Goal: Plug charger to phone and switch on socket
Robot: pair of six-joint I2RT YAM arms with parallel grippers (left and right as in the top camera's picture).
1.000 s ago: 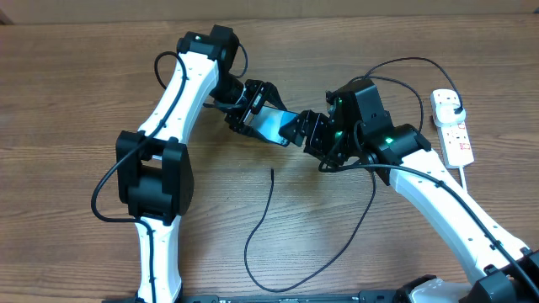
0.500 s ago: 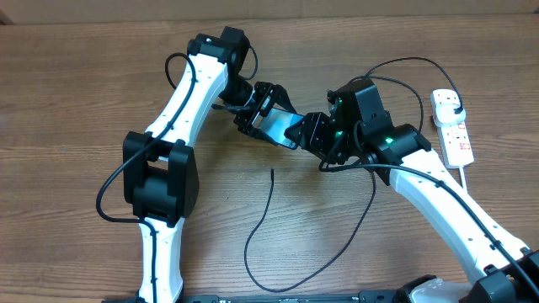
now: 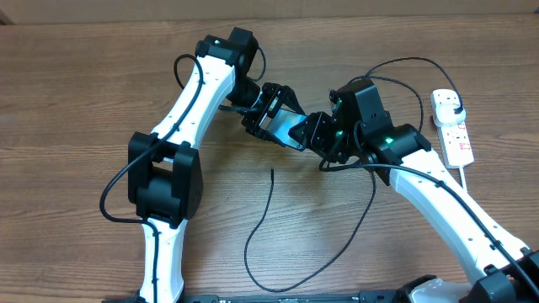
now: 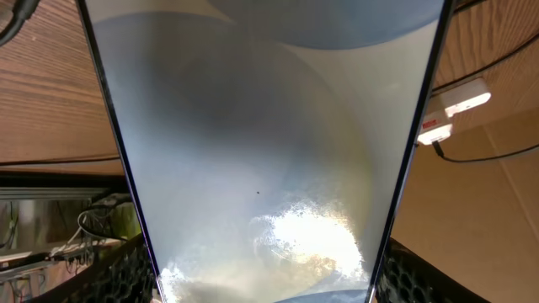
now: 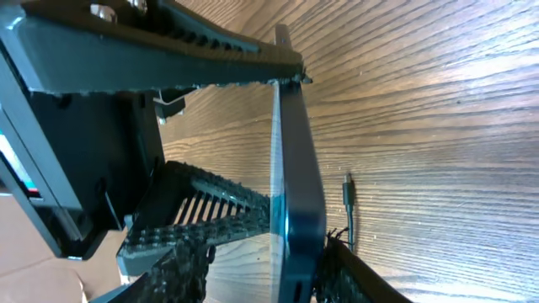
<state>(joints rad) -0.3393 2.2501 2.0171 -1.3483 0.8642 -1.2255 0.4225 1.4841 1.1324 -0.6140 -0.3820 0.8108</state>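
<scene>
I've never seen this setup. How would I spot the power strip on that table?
From above, go to the right side of the wooden table, beyond the right robot arm. There lies a white power strip, elongated. Unlike the white arm, it carries small red switches and a black plug in its far end.

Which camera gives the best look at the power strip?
Overhead: the power strip lies whole and unblocked at the far right, red switches showing. The left wrist view catches only a small piece of it past the phone. The right wrist view does not show it.
</scene>
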